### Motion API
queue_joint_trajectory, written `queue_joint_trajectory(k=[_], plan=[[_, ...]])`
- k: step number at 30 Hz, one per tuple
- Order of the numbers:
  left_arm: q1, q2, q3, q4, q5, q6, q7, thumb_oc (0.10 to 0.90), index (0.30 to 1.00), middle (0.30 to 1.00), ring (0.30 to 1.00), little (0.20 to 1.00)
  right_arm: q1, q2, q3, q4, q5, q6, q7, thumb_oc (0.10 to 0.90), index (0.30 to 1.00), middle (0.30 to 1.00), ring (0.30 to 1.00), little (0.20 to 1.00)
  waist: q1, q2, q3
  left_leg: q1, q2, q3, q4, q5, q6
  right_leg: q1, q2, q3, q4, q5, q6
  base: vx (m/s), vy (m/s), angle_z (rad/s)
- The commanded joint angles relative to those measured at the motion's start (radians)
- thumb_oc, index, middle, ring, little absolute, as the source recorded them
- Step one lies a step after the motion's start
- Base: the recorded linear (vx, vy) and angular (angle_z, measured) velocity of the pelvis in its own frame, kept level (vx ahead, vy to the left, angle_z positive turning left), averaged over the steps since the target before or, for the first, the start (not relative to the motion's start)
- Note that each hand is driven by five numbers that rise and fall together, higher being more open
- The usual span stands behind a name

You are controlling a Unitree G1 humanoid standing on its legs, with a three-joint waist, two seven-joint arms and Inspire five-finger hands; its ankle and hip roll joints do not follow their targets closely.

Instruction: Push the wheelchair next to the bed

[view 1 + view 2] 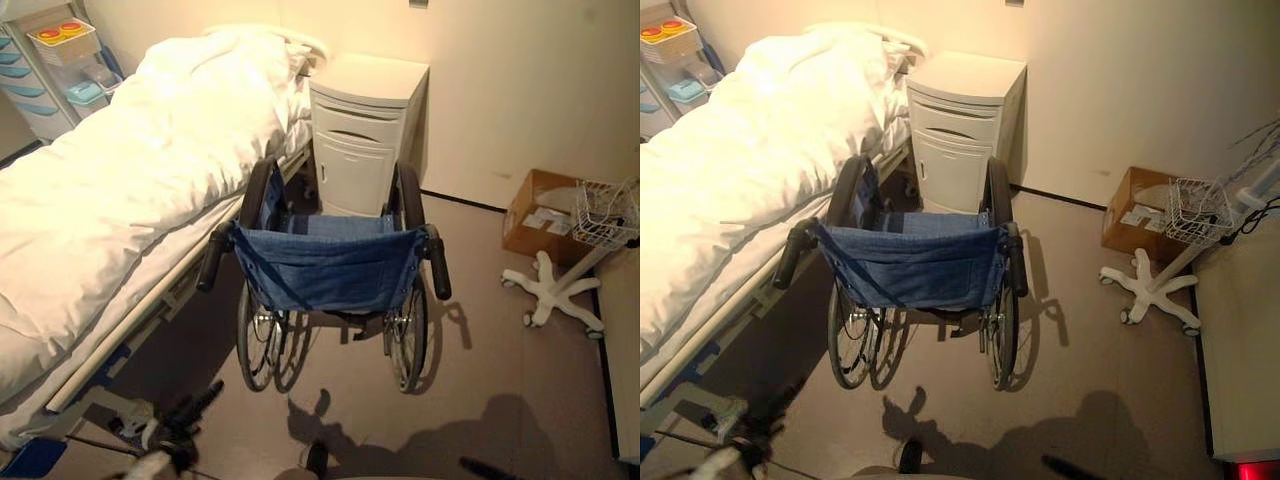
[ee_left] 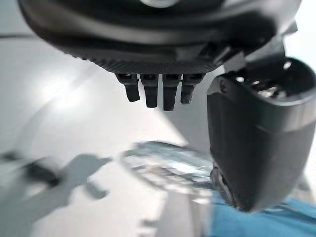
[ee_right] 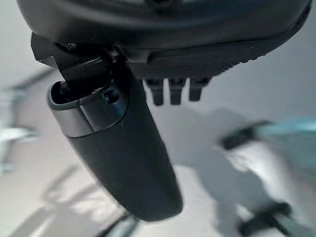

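While both robot hands [image 2: 163,54] [image 3: 168,44] hang loose-fingered and empty, wheelchair [image 1: 325,265] stands beside bed [image 1: 110,210] edge.

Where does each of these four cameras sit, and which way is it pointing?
Left eye view: on the head, looking down at the wheelchair beside the bed, with a cabinet ahead.
Right eye view: on the head, a little to the side, same scene.
Left wrist view: on the left arm, looking along the left robot hand, fingers straight, toward the floor.
Right wrist view: on the right arm, looking along the right robot hand, fingers straight, toward the floor.
Both eye views share the wheelchair, bed and cabinet.
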Motion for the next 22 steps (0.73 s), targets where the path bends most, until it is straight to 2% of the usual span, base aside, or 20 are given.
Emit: queue_joint_trajectory(k=[1,3,4,8,11,13,14,16,22], plan=[[-0.048,0.016,0.004,0.068,-0.039,-0.160,-0.050,0.800,0.900,0.900,0.900,0.900,-0.023,-0.077,0.031,0.075,0.012,-0.080,0.122,0.800,0.900,0.900,0.900,0.900,0.011,0.038,-0.027,0.061,0.018,0.048,0.003,-0.090,-0.032,-0.119,0.025,0.003,0.046,0.105,-0.019,0.00,0.000,0.00],[-0.061,-0.004,-0.018,0.145,-0.048,-0.139,-0.072,0.800,0.900,0.900,0.900,0.900,-0.035,-0.071,0.050,0.135,-0.026,-0.067,0.155,0.800,0.900,0.900,0.900,0.900,0.007,0.041,-0.028,0.061,0.018,0.054,0.003,-0.092,-0.030,-0.121,0.025,0.007,0.048,0.104,-0.020,0.00,0.000,0.00],[-0.081,-0.025,-0.050,0.239,-0.020,-0.140,-0.076,0.800,0.900,0.900,0.900,0.900,-0.049,-0.059,0.087,0.182,-0.079,-0.052,0.160,0.800,0.900,0.900,0.900,0.900,0.001,0.043,-0.032,0.062,0.018,0.058,0.003,-0.095,-0.027,-0.123,0.025,0.011,0.051,0.102,-0.020,0.00,0.000,0.00],[-0.097,-0.050,-0.110,0.352,0.086,-0.128,-0.052,0.800,0.900,0.900,0.900,0.900,-0.060,-0.042,0.153,0.215,-0.184,-0.014,0.184,0.800,0.900,0.900,0.900,0.900,-0.008,0.044,-0.038,0.064,0.017,0.060,0.003,-0.098,-0.024,-0.125,0.026,0.018,0.057,0.097,-0.022,0.00,0.000,0.00],[-0.103,-0.083,-0.161,0.432,0.121,-0.062,-0.025,0.800,0.900,0.900,0.900,0.900,-0.068,-0.016,0.219,0.220,-0.263,-0.015,0.205,0.800,0.900,0.900,0.900,0.900,-0.014,0.045,-0.041,0.063,0.014,0.059,0.003,-0.099,-0.020,-0.129,0.028,0.026,0.066,0.093,-0.024,0.00,0.010,-0.04],[-0.104,-0.092,-0.175,0.453,0.156,-0.032,-0.012,0.800,0.900,0.900,0.900,0.900,-0.069,-0.009,0.232,0.221,-0.269,-0.018,0.208,0.800,0.900,0.900,0.900,0.900,-0.016,0.045,-0.042,0.063,0.014,0.057,0.003,-0.099,-0.019,-0.131,0.028,0.030,0.069,0.093,-0.024,0.00,0.009,-0.10],[-0.107,-0.104,-0.191,0.473,0.182,-0.042,0.002,0.800,0.900,0.900,0.900,0.900,-0.072,0.001,0.245,0.220,-0.288,-0.020,0.208,0.800,0.900,0.900,0.900,0.900,-0.020,0.044,-0.043,0.063,0.013,0.056,0.003,-0.100,-0.017,-0.133,0.029,0.034,0.071,0.093,-0.024,0.00,0.009,-0.07],[-0.116,-0.116,-0.213,0.472,0.157,-0.017,-0.002,0.800,0.900,0.900,0.900,0.900,-0.075,0.009,0.268,0.227,-0.337,-0.024,0.221,0.800,0.900,0.900,0.900,0.900,-0.022,0.045,-0.043,0.065,0.011,0.055,0.003,-0.104,-0.014,-0.133,0.030,0.036,0.074,0.089,-0.026,0.00,0.005,-0.02],[-0.127,-0.124,-0.273,0.458,0.235,-0.021,0.026,0.800,0.900,0.900,0.900,0.900,-0.089,0.014,0.294,0.245,-0.346,-0.024,0.205,0.800,0.900,0.900,0.900,0.900,-0.016,0.049,-0.041,0.066,0.005,0.043,0.003,-0.108,-0.010,-0.133,0.029,0.036,0.079,0.086,-0.026,0.00,0.000,0.00]])
